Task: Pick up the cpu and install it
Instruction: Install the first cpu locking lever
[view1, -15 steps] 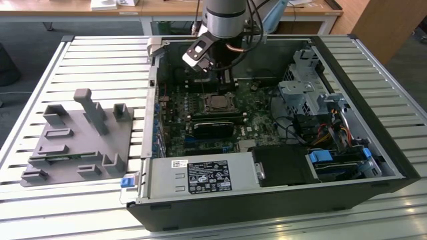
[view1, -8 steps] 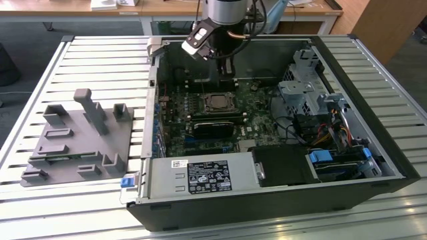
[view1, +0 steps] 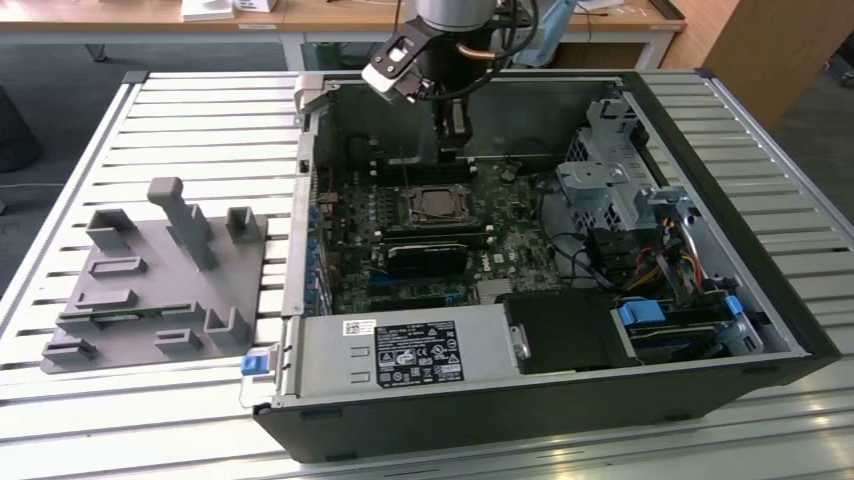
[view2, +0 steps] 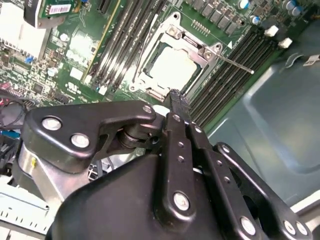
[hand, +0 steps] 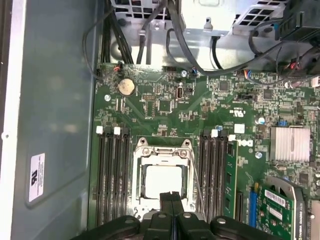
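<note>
Lying on a slatted metal table (view1: 160, 110), an open computer case (view1: 534, 420) shows its inside to the exterior view. On the exterior view's left, beside the case, stands a grey holder plate (view1: 147, 290) with several upright blocks. The robot arm (view1: 454, 15) reaches down into the case, near its far wall.

On the floor of the case is the green motherboard (hand: 165, 110). Black memory slots (hand: 112, 175) run on both sides of the square socket frame (hand: 162, 145), and its thin metal lever (view2: 232, 64) sticks out to one side.

The cpu (hand: 162, 181) lies flat inside this socket frame, with its pale shiny top facing up; it is seen also in the second wrist view (view2: 172, 67) and in the exterior view (view1: 434, 205).

The gripper (hand: 171, 196) is above the board, and its two black fingers (hand: 166, 204) are pressed together with nothing between them. In both wrist views its tip (view2: 175, 95) appears just beside one edge of the cpu, over the rim of the socket. In the exterior view the gripper (view1: 454, 150) is higher than the chip, toward the far wall, not touching it.
</note>
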